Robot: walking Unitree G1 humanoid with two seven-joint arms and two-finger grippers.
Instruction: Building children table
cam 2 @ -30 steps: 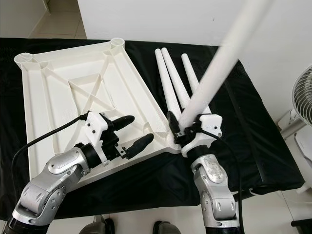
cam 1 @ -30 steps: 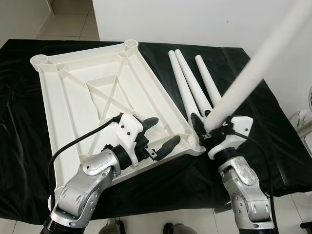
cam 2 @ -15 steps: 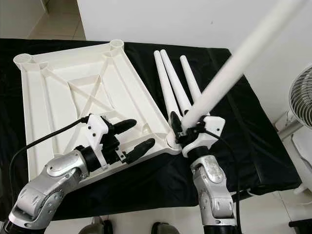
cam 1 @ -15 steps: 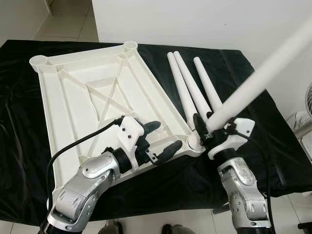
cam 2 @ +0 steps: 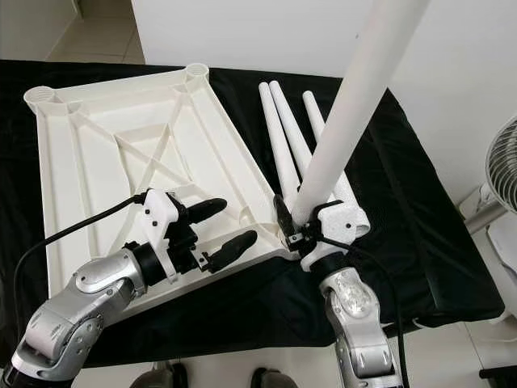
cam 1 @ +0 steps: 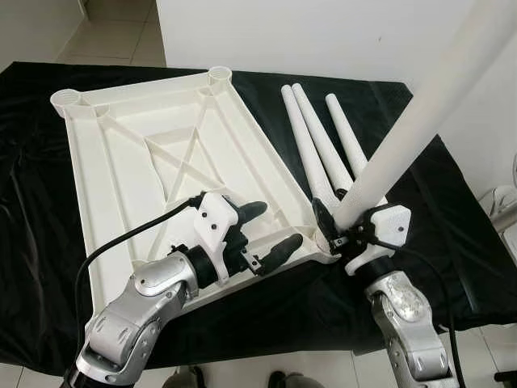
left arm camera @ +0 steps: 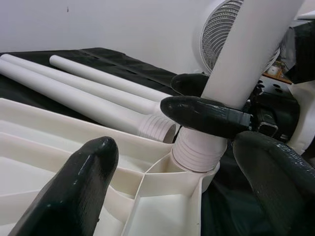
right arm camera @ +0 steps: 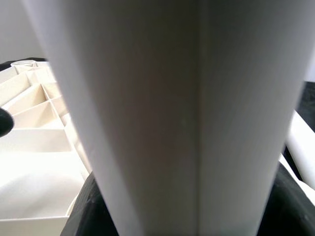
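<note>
A white plastic tabletop (cam 1: 161,170) lies underside up on a black cloth. My right gripper (cam 1: 343,220) is shut on a long white table leg (cam 1: 420,121) that rises steeply up and to the right. The leg's ribbed end (left arm camera: 199,152) sits in the tabletop's near right corner socket. My left gripper (cam 1: 272,228) hovers open over the tabletop's near edge, just left of that corner, with nothing between its fingers (left arm camera: 74,191). Three loose white legs (cam 1: 319,145) lie side by side to the right of the tabletop.
The black cloth (cam 1: 32,210) covers the whole table. A white wall rises behind it. A white fan (cam 2: 502,162) stands on the floor off the table's right side. Empty sockets (cam 1: 66,99) show at the tabletop's two far corners.
The held leg has swung from a strong lean to the right toward upright, with its lower end staying at the corner socket. My left gripper has barely moved.
</note>
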